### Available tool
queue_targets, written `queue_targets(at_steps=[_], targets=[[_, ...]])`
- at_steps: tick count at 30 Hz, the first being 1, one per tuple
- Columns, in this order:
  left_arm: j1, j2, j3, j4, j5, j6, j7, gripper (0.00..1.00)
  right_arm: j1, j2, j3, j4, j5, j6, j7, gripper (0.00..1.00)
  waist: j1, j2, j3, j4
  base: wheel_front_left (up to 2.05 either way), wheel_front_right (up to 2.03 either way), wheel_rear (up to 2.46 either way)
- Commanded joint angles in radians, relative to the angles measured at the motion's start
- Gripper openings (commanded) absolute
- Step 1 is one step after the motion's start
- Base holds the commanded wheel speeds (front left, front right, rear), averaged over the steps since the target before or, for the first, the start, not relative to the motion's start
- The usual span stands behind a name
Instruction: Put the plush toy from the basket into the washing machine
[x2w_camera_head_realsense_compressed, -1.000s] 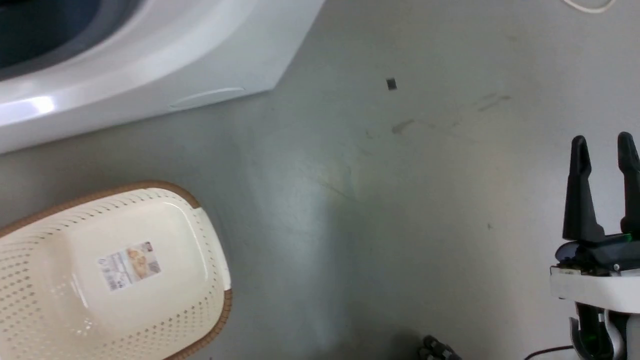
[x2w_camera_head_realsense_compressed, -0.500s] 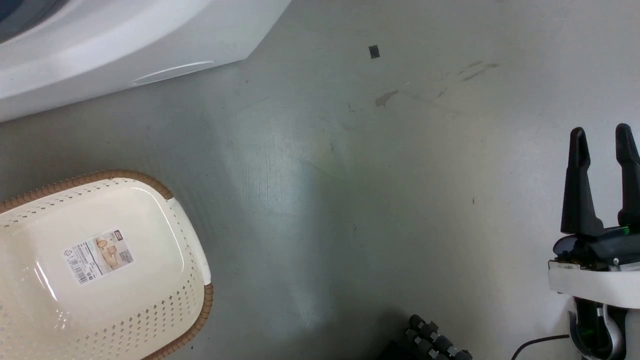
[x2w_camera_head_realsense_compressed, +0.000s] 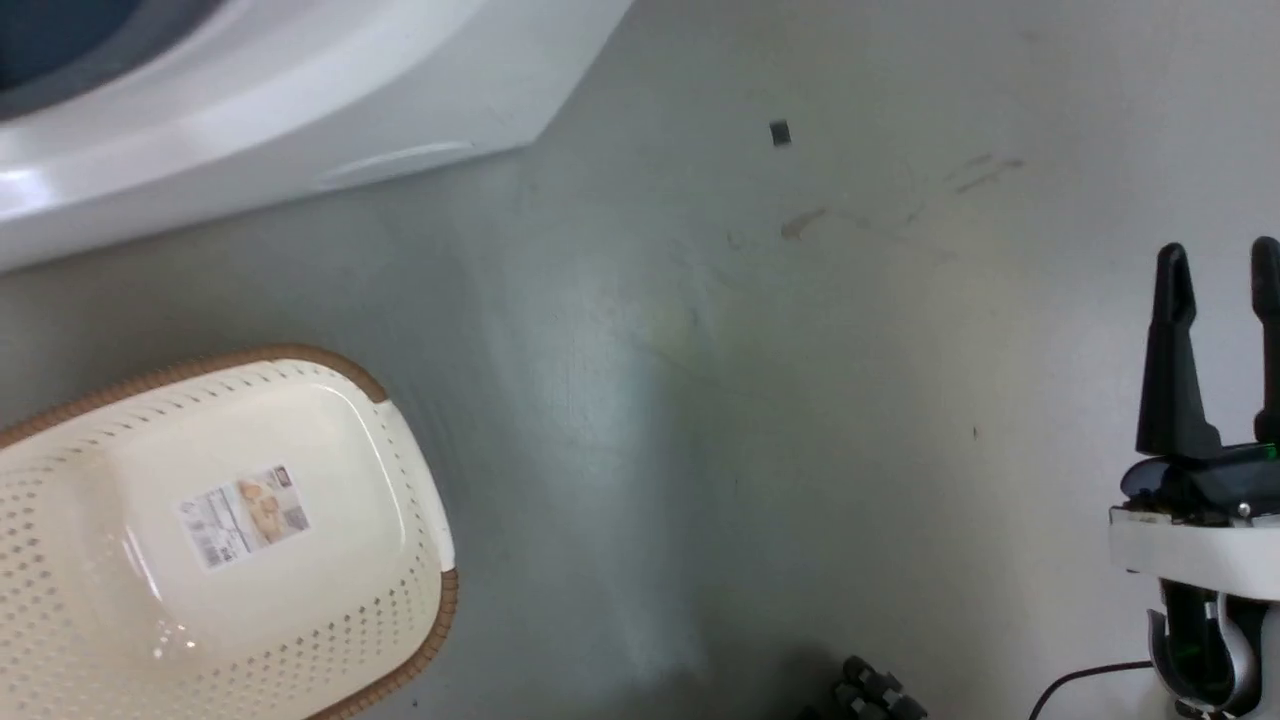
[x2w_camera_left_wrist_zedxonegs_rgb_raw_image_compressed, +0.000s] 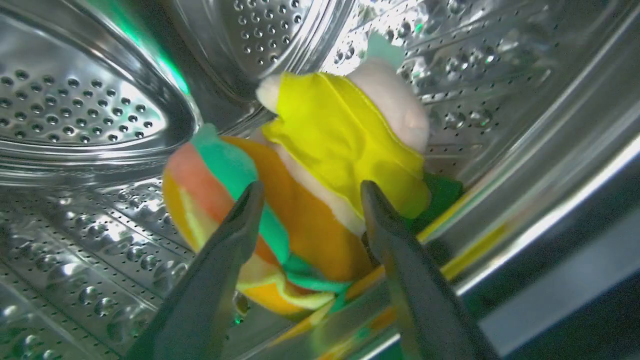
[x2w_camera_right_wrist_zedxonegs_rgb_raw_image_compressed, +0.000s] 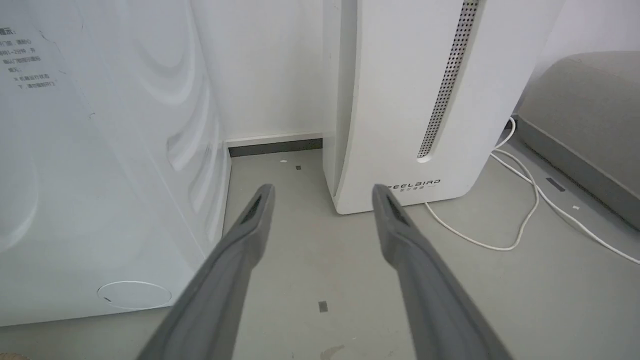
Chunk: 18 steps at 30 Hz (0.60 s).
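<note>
Left end effector sits inside the steel drum on my left wrist feed, its 2 dark fingers spread wide and gripping nothing. The plush toy lies just beyond the fingertips against the perforated drum wall, with its yellow body uppermost, the orange part below and green bits at the edges. The fingertips overlap the toy on that feed, and I cannot tell whether either one touches the fabric.

On the head feed I see the washing machine as a white front across the upper left, with a slice of grey gasket at the corner. The basket stands on the grey floor at lower left, near the machine but apart from it, and the label on its base is in plain sight.

The right end effector hangs at the right edge over bare floor, fingers parted and holding nothing. Its own wrist feed looks past those fingers at the machine's white side panel, a white FEELBIRD appliance and a white cable trailing over the floor.
</note>
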Motion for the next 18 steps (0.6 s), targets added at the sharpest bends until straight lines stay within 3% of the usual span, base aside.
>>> queue_targets(at_steps=[1, 12, 18], targets=[[0.024, -0.020, 0.000, 0.016, -0.014, -0.002, -0.022, 1.00, -0.012, 0.000, -0.012, 0.008, -0.005, -0.001, -0.005, 1.00, -0.0001, 0.0000, -0.052, 0.023, 0.00, 0.00, 0.00], [0.265, -0.174, -0.002, 0.097, -0.102, 0.018, -0.182, 1.00, 0.037, 0.000, -0.079, 0.054, -0.116, -0.001, -0.005, 1.00, -0.0001, 0.0000, -0.349, 0.148, 0.00, 0.00, 0.00], [0.421, -0.252, 0.050, 0.021, -0.171, 0.073, -0.207, 1.00, 0.085, 0.000, -0.102, 0.065, -0.163, -0.001, -0.005, 1.00, -0.0001, 0.0000, -0.485, 0.223, 0.00, 0.00, 0.00]])
